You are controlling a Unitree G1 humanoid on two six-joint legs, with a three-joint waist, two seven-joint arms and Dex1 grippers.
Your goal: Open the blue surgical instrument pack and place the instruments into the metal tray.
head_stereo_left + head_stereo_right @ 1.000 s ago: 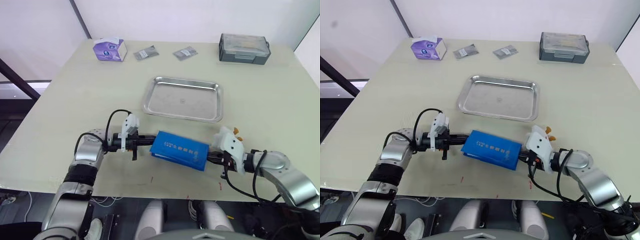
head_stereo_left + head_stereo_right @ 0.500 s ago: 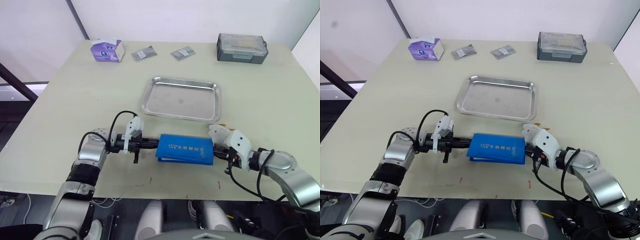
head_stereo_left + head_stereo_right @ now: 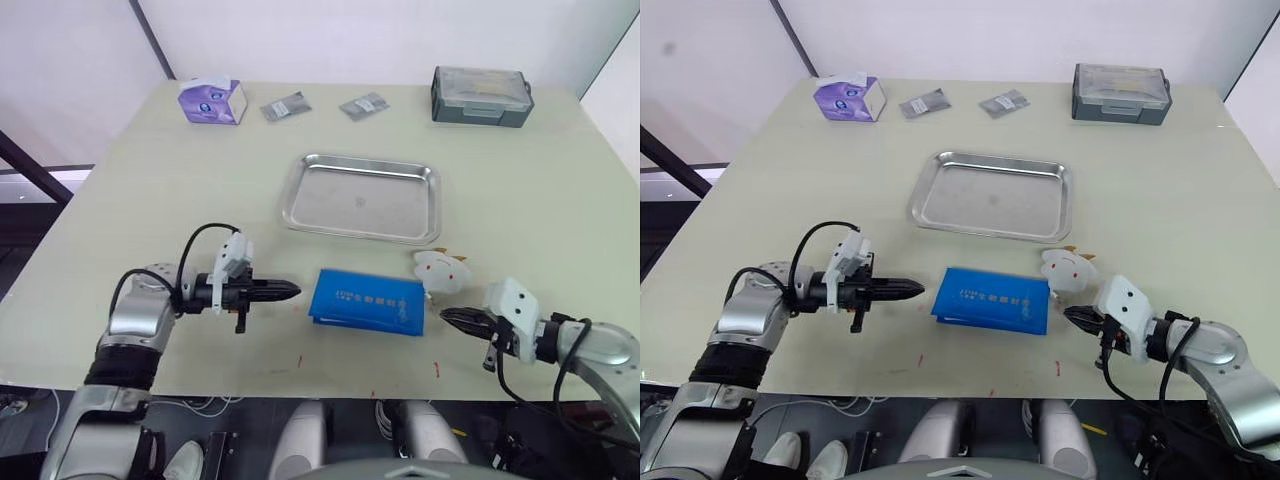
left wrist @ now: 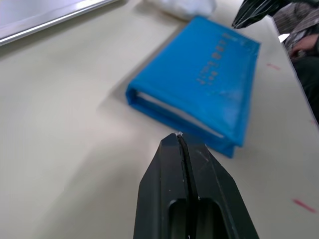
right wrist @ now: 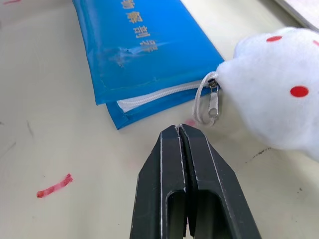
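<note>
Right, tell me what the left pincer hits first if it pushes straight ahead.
The left pincer, shut, points at the flat blue zippered pouch; it would probably meet the pouch's near edge first, with bare table between.

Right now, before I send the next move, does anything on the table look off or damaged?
Nothing damaged or spilled. The blue surgical instrument pack lies closed and flat on the table, its white plush zipper charm beside it. The metal tray is empty. Both tools, left tool and right tool, are shut, clear of the pack.

Closed right tool [image 5: 180, 130] just short of blue pack [image 5: 144, 47]
</note>
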